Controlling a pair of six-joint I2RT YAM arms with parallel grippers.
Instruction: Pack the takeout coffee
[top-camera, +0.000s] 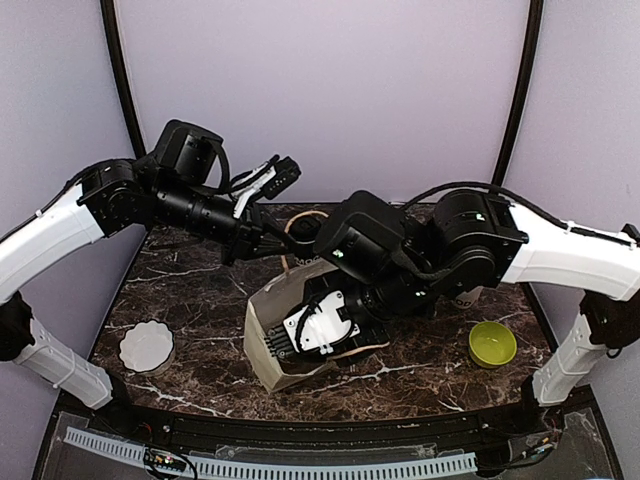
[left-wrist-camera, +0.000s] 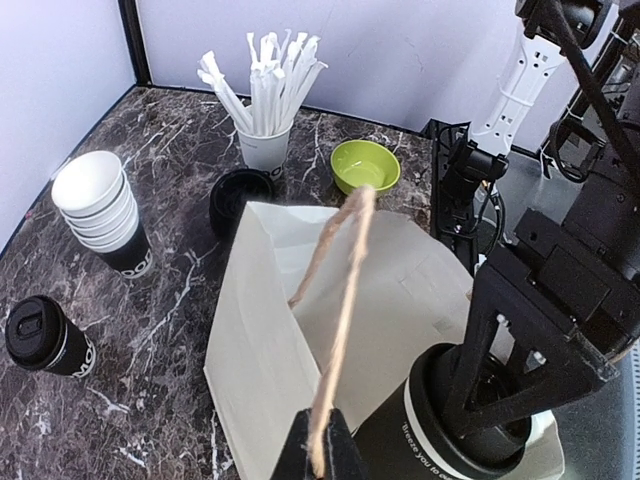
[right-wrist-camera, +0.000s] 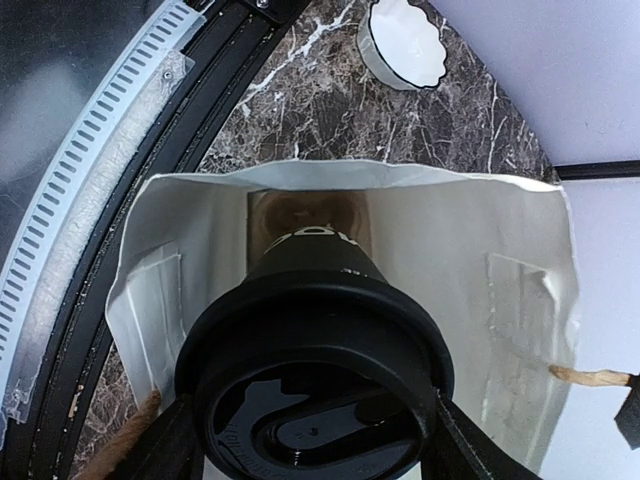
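both arms reach to a white paper bag (right-wrist-camera: 500, 230) mid-table
right gripper (right-wrist-camera: 315, 445) clamps a black-lidded white-and-black paper coffee cup (right-wrist-camera: 315, 370) in the bag's mouth; left gripper (left-wrist-camera: 320, 455) is pinched closed on its brown twine handle (left-wrist-camera: 340, 300). left wrist shows a second lidded cup (left-wrist-camera: 45, 335) standing apart.

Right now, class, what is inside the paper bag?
A lidded cup, gripped by the right pincer, reaches into the bag; bare white walls surround it. The cup hides most of the bag's floor, so anything lying there cannot be seen.
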